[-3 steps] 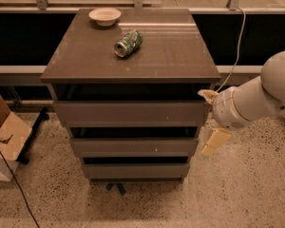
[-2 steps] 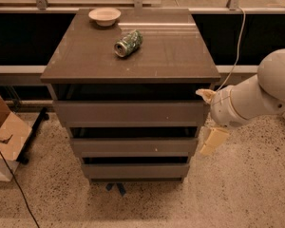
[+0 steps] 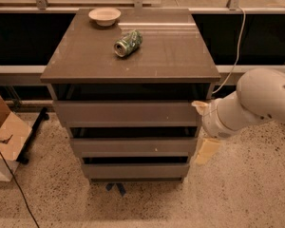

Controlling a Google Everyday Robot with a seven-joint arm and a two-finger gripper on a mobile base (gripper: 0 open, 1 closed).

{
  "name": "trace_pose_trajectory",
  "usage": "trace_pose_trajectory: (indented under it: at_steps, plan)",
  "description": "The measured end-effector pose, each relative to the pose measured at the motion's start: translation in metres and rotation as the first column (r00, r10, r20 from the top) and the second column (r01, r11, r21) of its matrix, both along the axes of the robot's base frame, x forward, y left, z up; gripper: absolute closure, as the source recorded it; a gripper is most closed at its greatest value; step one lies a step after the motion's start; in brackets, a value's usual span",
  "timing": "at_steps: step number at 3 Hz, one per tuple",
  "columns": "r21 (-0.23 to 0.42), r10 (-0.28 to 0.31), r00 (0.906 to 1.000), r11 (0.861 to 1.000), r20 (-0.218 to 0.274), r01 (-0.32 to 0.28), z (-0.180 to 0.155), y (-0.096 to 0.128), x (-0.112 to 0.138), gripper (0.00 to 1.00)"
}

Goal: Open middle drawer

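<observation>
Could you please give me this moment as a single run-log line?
hand: open, at right end of middle drawer | drawer: not yet pulled out | cabinet top: can, bowl

With the gripper hovering at the cabinet's right front edge, you're looking at a crushed green can lying on its side on the cabinet top, up and to the left of the gripper. A pale bowl is sitting farther back and left, apart from the can. A white cable is hanging down just above and behind the gripper. Far to its left, a cardboard box is standing on the speckled floor, with a black cord trailing beside it. A scrap of blue tape is lying low and to the gripper's left.
</observation>
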State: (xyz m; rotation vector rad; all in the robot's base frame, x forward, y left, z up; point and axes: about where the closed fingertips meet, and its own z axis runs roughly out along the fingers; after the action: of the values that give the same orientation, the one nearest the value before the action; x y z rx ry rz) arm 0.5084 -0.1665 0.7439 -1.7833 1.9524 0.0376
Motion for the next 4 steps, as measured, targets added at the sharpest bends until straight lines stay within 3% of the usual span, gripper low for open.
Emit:
trace_pose_trajectory:
  at_steps: [2, 4]
  plan:
    - [0.065, -0.034, 0.9971, 0.997, -0.068, 0.039, -0.085, -0.012, 0.002, 0.0]
    - [0.157, -0.088, 0.9861, 0.981, -0.141, 0.11, -0.162, -0.019, 0.014, 0.0]
